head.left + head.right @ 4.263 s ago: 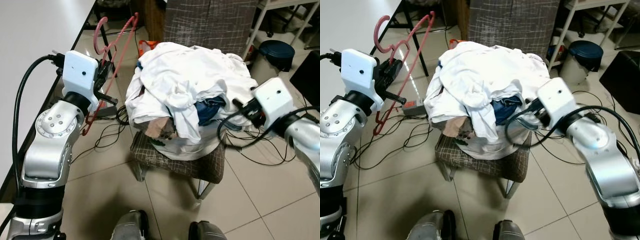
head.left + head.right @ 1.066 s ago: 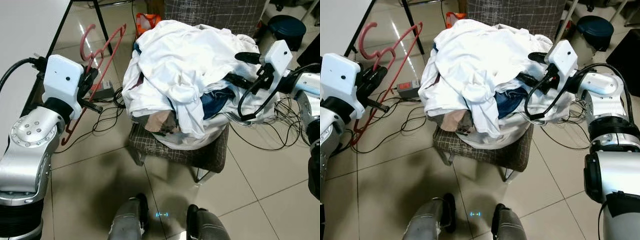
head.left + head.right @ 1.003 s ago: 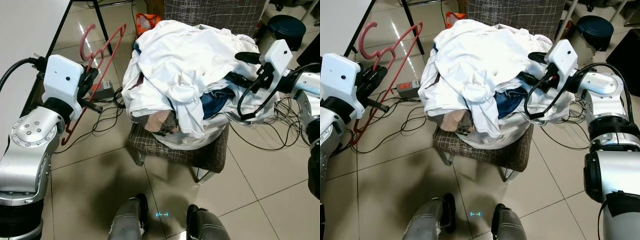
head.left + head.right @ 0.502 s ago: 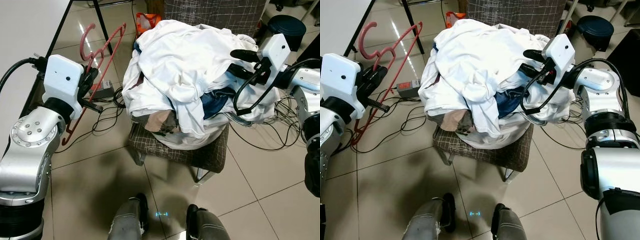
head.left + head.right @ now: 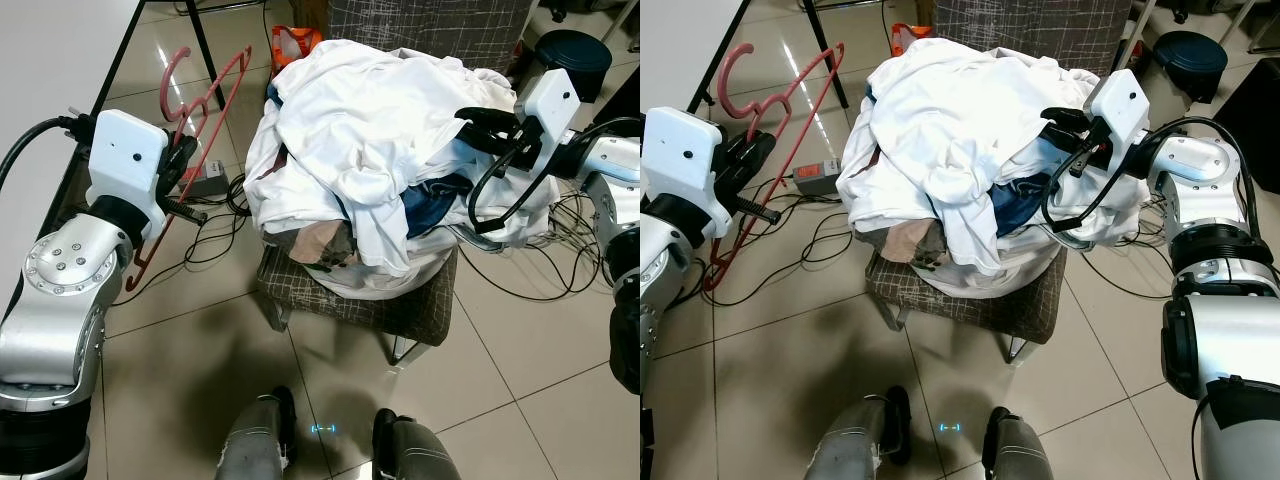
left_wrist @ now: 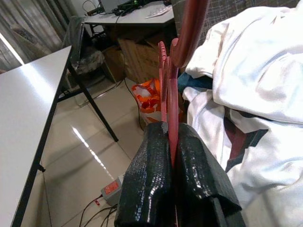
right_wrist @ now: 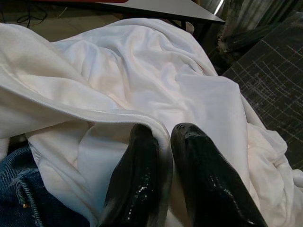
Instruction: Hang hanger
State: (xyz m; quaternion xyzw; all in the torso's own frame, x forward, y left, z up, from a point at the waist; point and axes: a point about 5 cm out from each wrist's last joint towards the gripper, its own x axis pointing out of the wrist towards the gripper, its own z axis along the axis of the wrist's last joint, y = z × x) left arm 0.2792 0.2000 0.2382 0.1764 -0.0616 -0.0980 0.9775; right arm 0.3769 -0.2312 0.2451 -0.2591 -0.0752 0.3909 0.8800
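Observation:
A red hanger (image 5: pixel 215 95) rises from my left gripper (image 5: pixel 180 172), held at the left of the scene with its hook uppermost. In the left wrist view the left gripper (image 6: pixel 171 156) is shut on the hanger's (image 6: pixel 168 90) thin red bars. A heap of white clothes (image 5: pixel 370 120) covers a checked chair (image 5: pixel 400 310). My right gripper (image 5: pixel 478 122) rests on the heap's right side. The right wrist view has the right gripper (image 7: pixel 164 142) shut on a fold of a white garment (image 7: pixel 142 80).
A white table (image 5: pixel 50 60) runs along the left. A power strip (image 5: pixel 207 186) and black cables lie on the tiled floor between it and the chair. Blue denim (image 5: pixel 425 205) shows in the heap. A dark bin (image 5: pixel 570 50) stands at the back right. My feet (image 5: pixel 260 450) are near the bottom.
My right gripper's fingers were spread over the heap half a second ago and have come together on a fold of white cloth. The left arm and hanger have moved down a little.

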